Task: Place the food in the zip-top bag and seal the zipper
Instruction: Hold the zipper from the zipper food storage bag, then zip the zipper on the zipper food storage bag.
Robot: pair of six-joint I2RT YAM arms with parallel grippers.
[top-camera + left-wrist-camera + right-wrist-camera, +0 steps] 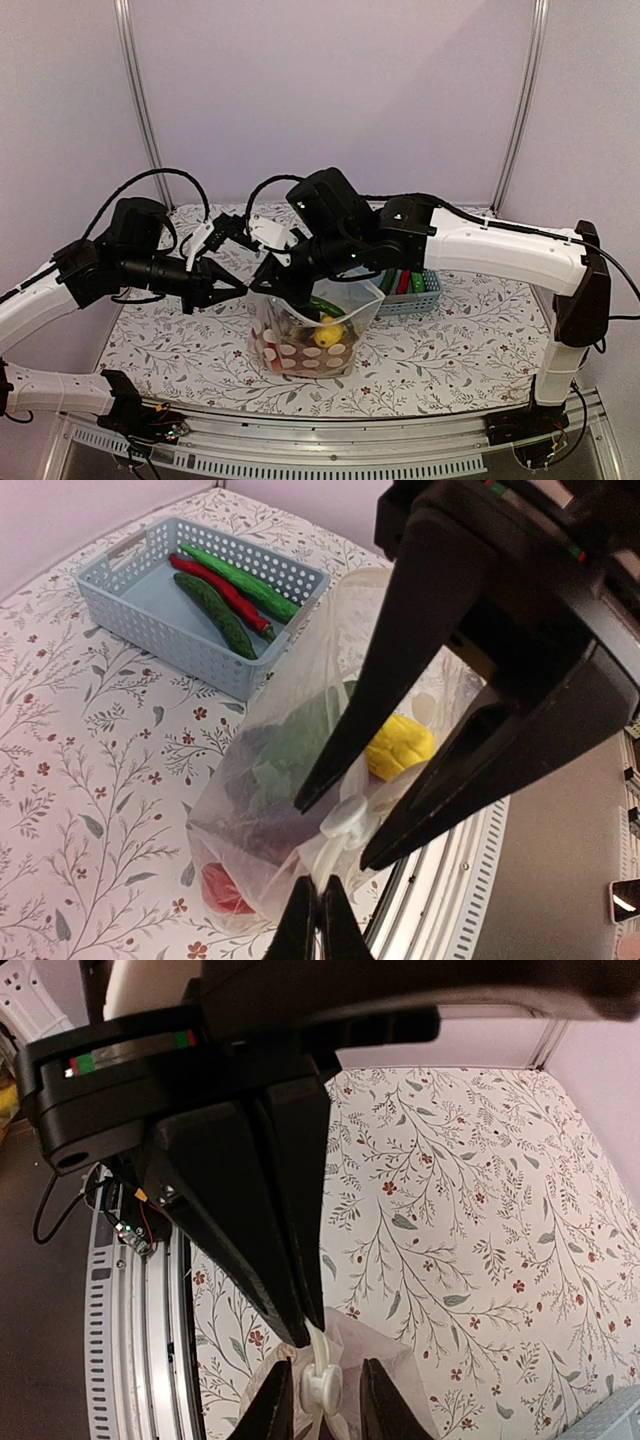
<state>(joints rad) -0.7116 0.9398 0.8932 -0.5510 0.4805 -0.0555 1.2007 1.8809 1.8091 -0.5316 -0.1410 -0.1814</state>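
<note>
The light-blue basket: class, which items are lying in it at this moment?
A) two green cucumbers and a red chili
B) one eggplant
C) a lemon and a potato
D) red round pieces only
A: in the left wrist view the basket holds a dark cucumber, a red chili and a lighter green cucumber side by side.

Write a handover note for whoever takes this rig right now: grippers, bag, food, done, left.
Left gripper: shut on the mouth edge of the clear polka-dot plastic zip-top bag.
Right gripper: jaws apart, straddling the small white zipper slider; no clear clamp.
Bag sits beside the light-blue slotted plastic basket; yellow lemon-like piece and red round piece are inside.
Done: some food bagged.
Left: two green cucumbers and a red chili lie in the basket; zipper seal not confirmed.
</note>
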